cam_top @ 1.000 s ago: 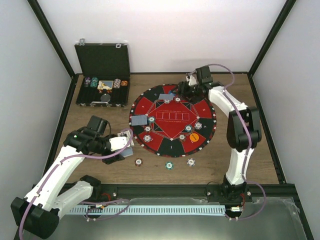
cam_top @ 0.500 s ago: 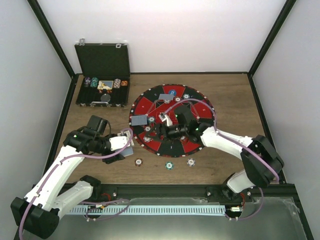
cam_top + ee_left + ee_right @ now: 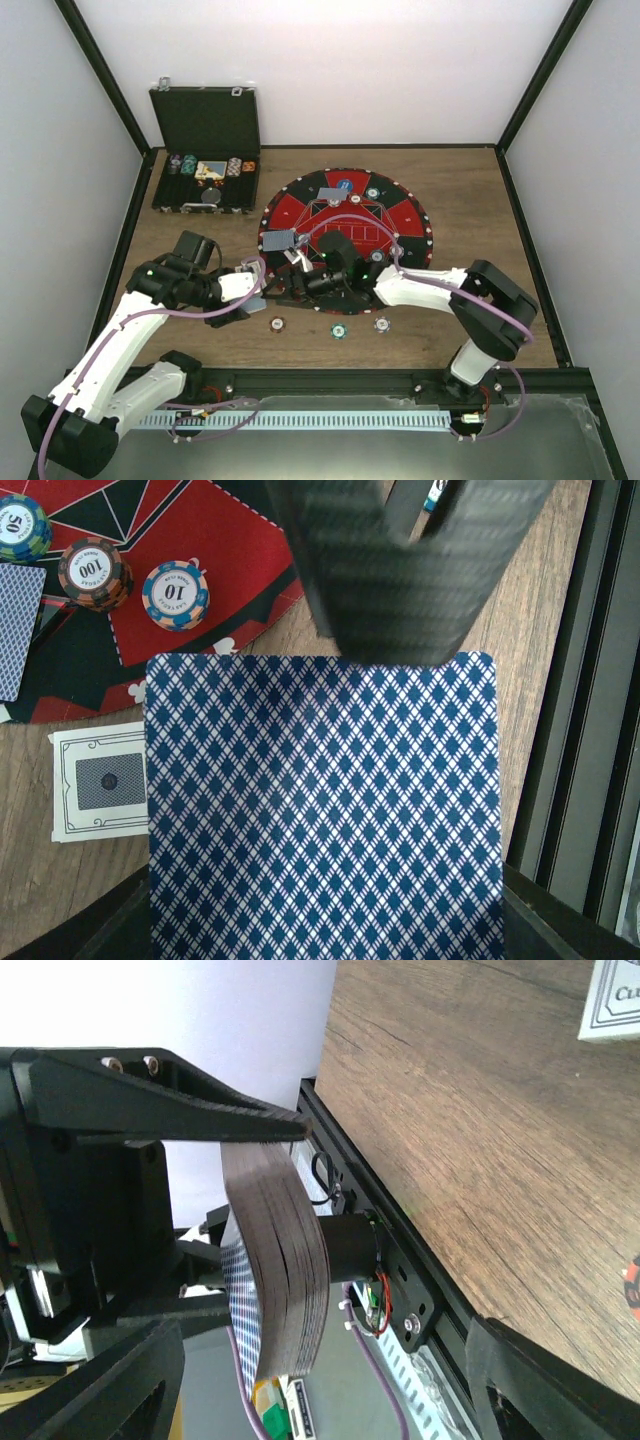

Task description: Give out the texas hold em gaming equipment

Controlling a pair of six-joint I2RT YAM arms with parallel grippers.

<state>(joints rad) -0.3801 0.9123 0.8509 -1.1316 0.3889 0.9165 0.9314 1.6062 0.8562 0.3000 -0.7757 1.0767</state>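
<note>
My left gripper (image 3: 252,293) is shut on a deck of playing cards (image 3: 320,810) with blue diamond backs, held just off the mat's near-left edge. In the right wrist view the deck (image 3: 285,1280) shows edge-on, with the left gripper's black finger lying across its top. My right gripper (image 3: 298,262) has reached across the mat and stands open, with its fingers (image 3: 400,570) over the deck's far edge. Nothing is in its jaws (image 3: 325,1335). Striped chips (image 3: 93,572) and a face-down card (image 3: 280,240) lie on the round red-and-black mat (image 3: 405,215).
Three chips lie on the wood before the mat (image 3: 339,331). A blue disc (image 3: 343,184) and a second card (image 3: 330,195) sit at the mat's far side. A white bordered card (image 3: 100,780) box lies beside the deck. The open black case (image 3: 205,150) stands at the back left.
The right arm swung from the mat's far side across to the deck at the near left, and its jaws widened. The left arm and the deck stayed put.
</note>
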